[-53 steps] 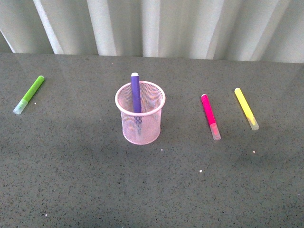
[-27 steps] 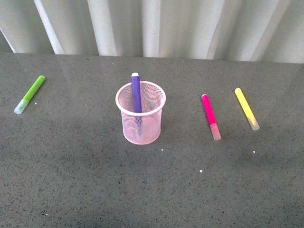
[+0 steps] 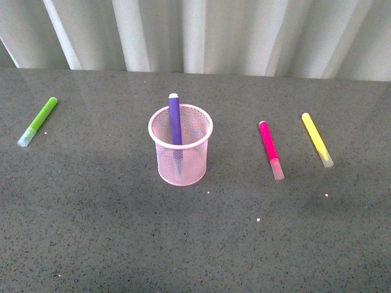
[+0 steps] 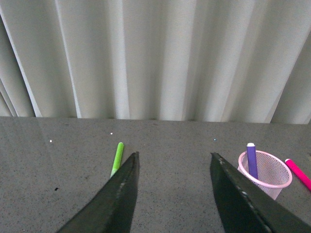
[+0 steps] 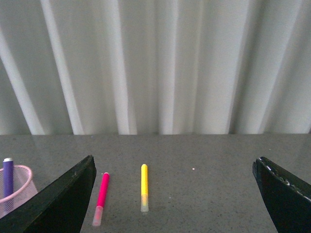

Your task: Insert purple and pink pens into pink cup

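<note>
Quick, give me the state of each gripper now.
Left gripper: open, holding nothing.
Right gripper: open wide, holding nothing.

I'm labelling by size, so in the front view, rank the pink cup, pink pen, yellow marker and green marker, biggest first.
1. pink cup, clearly largest.
2. pink pen, yellow marker and green marker: about equal in length, too close to rank.
</note>
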You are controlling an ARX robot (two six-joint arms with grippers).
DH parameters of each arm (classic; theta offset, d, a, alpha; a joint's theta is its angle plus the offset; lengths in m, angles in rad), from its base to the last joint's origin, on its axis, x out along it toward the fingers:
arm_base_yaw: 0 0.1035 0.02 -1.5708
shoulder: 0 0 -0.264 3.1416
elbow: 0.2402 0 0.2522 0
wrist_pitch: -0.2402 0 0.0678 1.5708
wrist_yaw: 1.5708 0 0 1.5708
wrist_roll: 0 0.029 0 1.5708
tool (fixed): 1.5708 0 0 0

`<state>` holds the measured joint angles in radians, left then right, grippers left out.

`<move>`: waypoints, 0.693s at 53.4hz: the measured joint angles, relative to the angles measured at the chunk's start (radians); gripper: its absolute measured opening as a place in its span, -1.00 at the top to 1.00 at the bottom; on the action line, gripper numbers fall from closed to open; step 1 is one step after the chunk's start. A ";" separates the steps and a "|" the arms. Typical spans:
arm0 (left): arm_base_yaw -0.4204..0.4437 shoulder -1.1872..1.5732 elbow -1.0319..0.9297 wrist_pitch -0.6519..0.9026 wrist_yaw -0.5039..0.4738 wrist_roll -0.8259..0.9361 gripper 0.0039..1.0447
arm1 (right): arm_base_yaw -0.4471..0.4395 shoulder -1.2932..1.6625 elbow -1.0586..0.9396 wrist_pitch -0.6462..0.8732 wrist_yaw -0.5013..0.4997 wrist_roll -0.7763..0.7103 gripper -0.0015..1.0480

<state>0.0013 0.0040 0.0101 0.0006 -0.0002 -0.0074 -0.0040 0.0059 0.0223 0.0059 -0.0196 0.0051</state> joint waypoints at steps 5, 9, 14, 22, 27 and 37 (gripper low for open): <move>0.000 0.000 0.000 0.000 0.001 0.000 -0.16 | -0.089 0.088 0.003 0.151 -0.237 0.031 -0.87; 0.000 0.000 0.000 0.000 0.002 0.000 -0.40 | -0.140 0.245 0.022 0.340 -0.333 0.057 -0.87; 0.000 0.000 0.000 0.000 0.001 0.000 -0.71 | -0.156 0.500 0.098 0.599 -0.312 0.076 -0.87; 0.000 0.000 0.000 0.000 0.001 0.002 -0.86 | -0.154 0.912 0.329 0.841 -0.205 0.120 -0.87; 0.000 0.000 0.000 0.000 0.001 0.002 -0.88 | -0.135 1.141 0.498 0.822 -0.097 0.127 -0.87; 0.000 0.000 0.000 0.000 0.000 0.002 -0.88 | -0.064 1.592 0.866 0.517 0.019 0.140 -0.87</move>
<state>0.0013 0.0040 0.0101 0.0006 0.0002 -0.0051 -0.0681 1.5974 0.8883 0.5232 -0.0006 0.1455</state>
